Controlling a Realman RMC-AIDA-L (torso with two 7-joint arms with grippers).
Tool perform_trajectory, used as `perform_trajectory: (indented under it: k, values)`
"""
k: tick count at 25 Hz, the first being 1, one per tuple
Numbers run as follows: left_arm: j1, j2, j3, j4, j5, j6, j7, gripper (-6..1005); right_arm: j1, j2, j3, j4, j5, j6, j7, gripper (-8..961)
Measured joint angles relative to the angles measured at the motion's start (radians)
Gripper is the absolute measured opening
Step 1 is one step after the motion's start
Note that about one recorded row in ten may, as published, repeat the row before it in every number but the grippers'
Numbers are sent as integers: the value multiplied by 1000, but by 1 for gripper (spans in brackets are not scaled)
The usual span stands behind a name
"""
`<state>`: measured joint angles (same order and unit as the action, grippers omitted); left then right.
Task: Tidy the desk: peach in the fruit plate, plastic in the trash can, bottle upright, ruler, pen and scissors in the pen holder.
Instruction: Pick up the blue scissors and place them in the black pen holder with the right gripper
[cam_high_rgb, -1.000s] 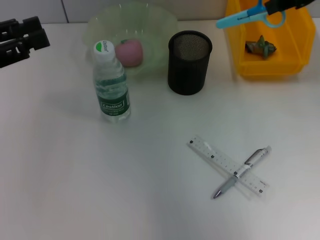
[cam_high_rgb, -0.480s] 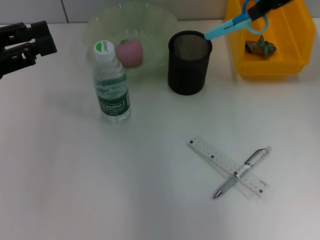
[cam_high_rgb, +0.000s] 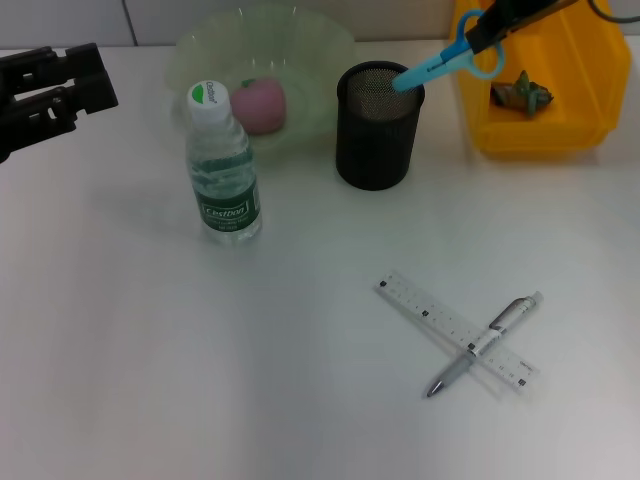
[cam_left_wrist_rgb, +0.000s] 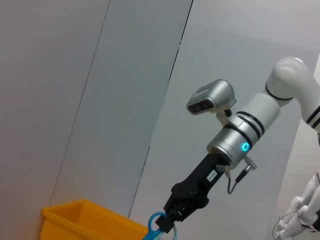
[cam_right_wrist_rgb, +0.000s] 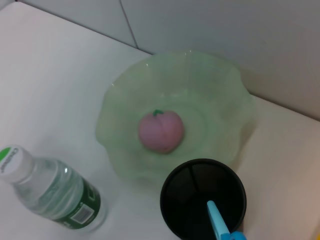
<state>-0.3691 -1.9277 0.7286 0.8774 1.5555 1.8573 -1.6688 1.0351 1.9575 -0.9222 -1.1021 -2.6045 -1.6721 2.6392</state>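
Over the pen holder (cam_high_rgb: 378, 125), right end effector (cam_high_rgb: 497, 22) grips scissors (cam_high_rgb: 440, 58).

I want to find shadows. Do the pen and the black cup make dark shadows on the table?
Head view: the pen casts only a faint shadow; the black cup leaves a soft grey patch at its base. Right wrist view: hardly any shadow shows around the cup.

lab: bare white table (cam_high_rgb: 150, 350), grey wall panels (cam_left_wrist_rgb: 75, 100)
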Motion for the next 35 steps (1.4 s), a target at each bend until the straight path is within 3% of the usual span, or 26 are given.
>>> perform_trajectory:
  k: [11, 27, 33, 35]
  values:
    - [-8, -7, 0, -3, 0, -7, 6, 495, 15, 7, -30, 136, -1, 114, -32, 131]
    - [-10, -13, 0, -5, 17, -10, 7, 494, 13, 19, -44, 157, -9, 143, -33, 138]
    - [-12, -16, -2, -5, 28, -10, 7, 494, -7, 27, -43, 113, 0, 142, -39, 245]
    - [-12, -17, -4, -5, 28, -9, 8, 494, -18, 31, -41, 90, 3, 138, -43, 240]
